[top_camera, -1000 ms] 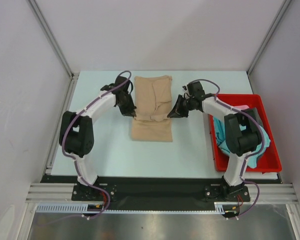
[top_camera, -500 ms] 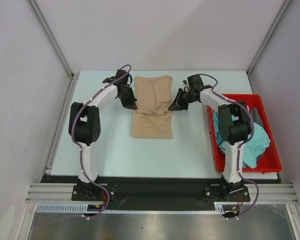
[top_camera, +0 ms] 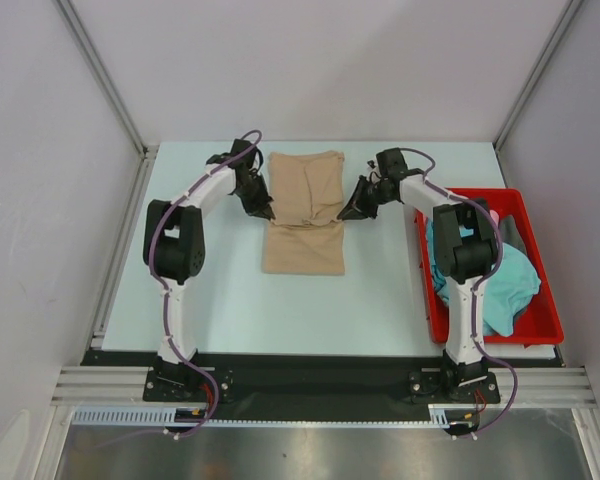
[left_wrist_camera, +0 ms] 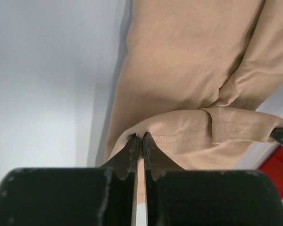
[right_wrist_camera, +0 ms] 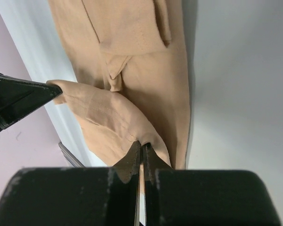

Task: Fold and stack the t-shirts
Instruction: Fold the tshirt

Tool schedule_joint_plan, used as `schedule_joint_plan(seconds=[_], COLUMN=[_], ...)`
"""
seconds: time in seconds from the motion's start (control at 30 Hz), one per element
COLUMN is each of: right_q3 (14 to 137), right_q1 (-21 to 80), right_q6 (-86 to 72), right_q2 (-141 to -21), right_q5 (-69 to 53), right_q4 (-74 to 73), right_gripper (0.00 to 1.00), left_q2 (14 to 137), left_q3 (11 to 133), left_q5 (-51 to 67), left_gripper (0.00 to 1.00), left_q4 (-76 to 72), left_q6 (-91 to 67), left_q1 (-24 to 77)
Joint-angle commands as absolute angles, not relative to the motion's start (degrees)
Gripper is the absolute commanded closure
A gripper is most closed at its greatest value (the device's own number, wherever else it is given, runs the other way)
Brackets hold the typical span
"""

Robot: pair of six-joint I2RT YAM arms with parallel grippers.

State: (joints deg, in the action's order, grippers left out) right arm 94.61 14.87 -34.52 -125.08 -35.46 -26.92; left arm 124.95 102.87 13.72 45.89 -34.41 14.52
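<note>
**Both grippers pinch one edge of the tan shirt, mid-fold**

The tan t-shirt [top_camera: 303,245] lies lengthwise on the table [top_camera: 210,290], well to the left of the red bin [top_camera: 540,335]. The right gripper [top_camera: 344,214] sits between the bin and the shirt, at the shirt's bin-side edge. The left gripper [top_camera: 269,214] is at the opposite edge, on the side away from the bin.

Each wrist view shows the jaws pressed together with only a thin layer of tan cloth between them. Both grippers are therefore closed on the shirt, each holding one corner of the same stitched edge. That edge runs as a raised band from one gripper to the other, lifted off the layer beneath.

Holding two corners at matching height looks deliberate. It keeps the edge taut and square, so it should come down as a straight crease and not a bunched one. The overhead view is too small to tell whether this edge is the hem or the shoulder end.

The step in hand appears to be a crosswise fold, carrying the held edge over the rest of the shirt. The sleeves seem to be tucked in already, since the shirt reads as a narrow strip.

A teal shirt [top_camera: 510,290] is heaped inside the bin, with a bit of pink cloth [top_camera: 492,214] at the bin's far end. Neither is folded, so most of the task remains.
</note>
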Motion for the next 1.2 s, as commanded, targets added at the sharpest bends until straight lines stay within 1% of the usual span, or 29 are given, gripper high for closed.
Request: schedule_joint_plan(seconds=[0.0,0.03,0.07,0.1,0.17,0.2,0.23,0.27,0.3,0.37,0.4,0.43,0.47,0.5,0.57,0.67,0.73,0.77,0.83,0.87,0.9,1.0,1.07,1.1,1.17], right_q3=[97.4,97.4,97.5,97.8,98.7,99.8,100.3,100.6,101.1,103.0,103.8,104.7,104.9,104.6,101.4,97.4,96.6,96.9,97.8,99.0,99.7,102.7,104.1,104.9,105.9], right_q1=[13.9,13.7,13.4,12.8,12.1,11.4,11.1,11.0,11.1,11.3,12.3,13.3,14.2,15.4,19.9,26.4,28.5,30.3,31.5,32.2,32.3,32.0,31.8,31.5,30.4], right_q6=[-35.1,-35.1,-35.2,-35.5,-36.0,-36.1,-35.9,-35.2,-34.7,-32.7,-30.5,-29.6,-28.7,-28.0,-28.4,-31.2,-34.0,-34.5,-35.5,-35.6,-35.8,-35.1,-32.8,-32.2,-32.1], right_q2=[-125.9,-126.1,-126.6,-127.0,-128.1,-128.1,-127.8,-126.5,-125.7,-124.2,-123.1,-122.5,-121.9,-120.2,-118.2,-116.8,-118.2,-118.9,-121.8,-122.6,-123.8,-126.9,-128.0,-128.3,-128.5], right_q5=[-36.7,-36.6,-36.7,-36.9,-37.5,-37.5,-37.0,-36.2,-35.2,-32.4,-31.7,-30.0,-28.7,-27.5,-23.0,-17.7,-15.7,-14.9,-12.3,-11.9,-11.4,-10.1,-9.1,-9.1,-11.5], right_q4=[-26.5,-26.1,-25.7,-25.2,-25.0,-25.9,-26.5,-27.1,-27.7,-31.6,-34.5,-35.8,-37.2,-37.8,-35.9,-30.2,-26.5,-25.4,-23.4,-22.6,-22.2,-22.1,-22.4,-23.4,-24.2], right_gripper=[0.96,0.95,0.93,0.88,0.84,0.79,0.75,0.63,0.58,0.47,0.45,0.44,0.44,0.46,0.49,0.51,0.53,0.56,0.58,0.62,0.64,0.66,0.68,0.68,0.69], left_q2=[125.2,125.2,125.2,125.0,124.4,122.9,122.0,120.5,119.2,114.4,112.5,108.1,106.3,104.4,101.7,98.5,96.5,95.1,94.6,94.7,94.7,92.5,90.4,89.6,88.5], left_q3=[105.6,105.5,105.6,106.3,107.6,108.6,108.8,108.0,107.3,105.0,101.5,99.0,96.6,92.6,89.6,85.3,82.6,80.7,80.2,80.3,80.3,78.1,75.2,74.7,74.3], left_q5=[14.2,14.1,13.5,10.9,7.9,4.6,3.4,2.0,0.2,0.2,0.3,0.9,1.3,1.7,1.0,0.2,0.2,-3.0,-6.9,-11.2,-12.6,-11.6,-12.4,-17.0,-22.2], left_gripper=[0.91,0.87,0.78,0.63,0.48,0.38,0.37,0.34,0.34,0.33,0.34,0.35,0.38,0.46,0.51,0.51,0.51,0.51,0.51,0.51,0.51,0.52,0.55,0.56,0.58], left_q4=[45.8,45.7,45.4,45.5,46.7,47.0,47.3,47.0,47.0,46.1,45.2,42.5,41.1,40.3,41.2,41.5,40.2,40.1,40.9,41.6,42.1,42.6,41.3,41.4,41.7], left_q6=[-33.1,-33.0,-32.7,-31.9,-30.4,-29.0,-28.2,-26.6,-25.9,-25.1,-24.4,-24.0,-23.7,-23.0,-21.7,-20.7,-20.9,-20.7,-19.7,-18.6,-18.5,-20.1,-20.5,-20.0,-17.3], left_q1=[13.6,13.5,13.5,13.5,13.6,13.6,13.6,13.6,13.6,13.6,13.7,13.8,14.0,14.5,15.5,18.0,19.9,20.8,25.2,26.9,29.9,31.6,32.4,33.9,35.6])
